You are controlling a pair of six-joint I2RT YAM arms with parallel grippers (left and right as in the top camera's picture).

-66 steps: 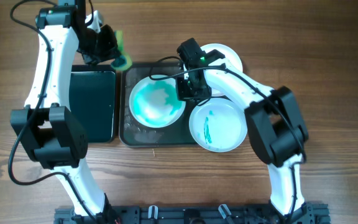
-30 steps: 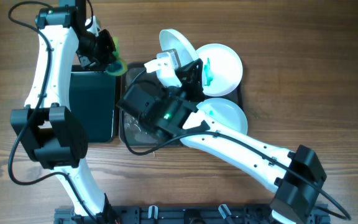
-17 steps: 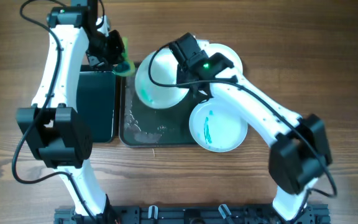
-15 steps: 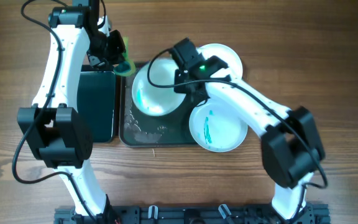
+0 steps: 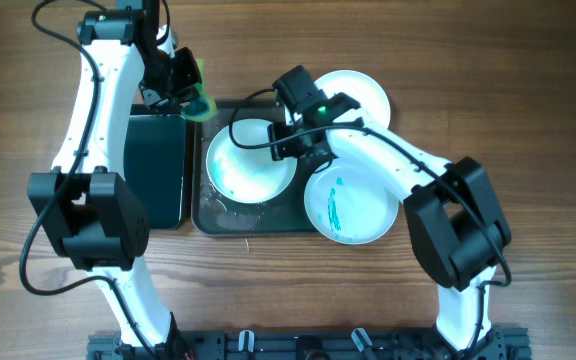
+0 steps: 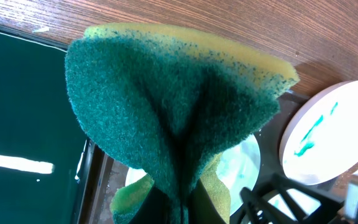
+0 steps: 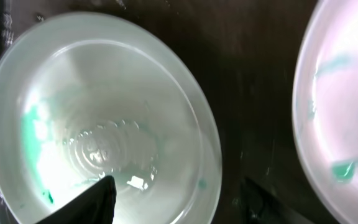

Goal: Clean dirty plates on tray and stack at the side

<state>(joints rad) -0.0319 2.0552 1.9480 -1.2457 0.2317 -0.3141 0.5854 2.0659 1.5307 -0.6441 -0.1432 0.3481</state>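
Plate point(image 5: 248, 165) is back down since half a second ago: it was tipped up at the tray's top edge, now it lies flat in the left half of the tray point(image 5: 263, 218). Left arm hasn't moved.

- Right gripper point(image 5: 303, 140) sits over the plate's right rim. Wrist view shows the fingers spread wide with nothing between them, so it's released.
- Left gripper point(image 5: 180, 80) is clamped on the sponge point(image 5: 198, 98), which is folded scourer-side out and hanging just off the tray's top-left corner, clear of the plate.
- Plate has teal smears on its left side and a puddle in the middle, so it's not clean yet.
- Second plate point(image 5: 353, 205) has a teal streak and overhangs the tray's bottom right. Third plate point(image 5: 363, 92) is at the top right, partly under the arm.
- Mat point(image 5: 153, 170) lies left of the tray with nothing on it.

Handling, my read: the plate is light, stiff and wet, so slick. Pinch it at the rim, since the shallow bowl gives nothing else to grip. A hard clamp on the wet rim could let it squirt out. The sponge is soft and will fold under load, so press it flat.

Orientation: the plate faces up and is round, so it has no long axis. The sponge's fold line runs roughly along the fingers.
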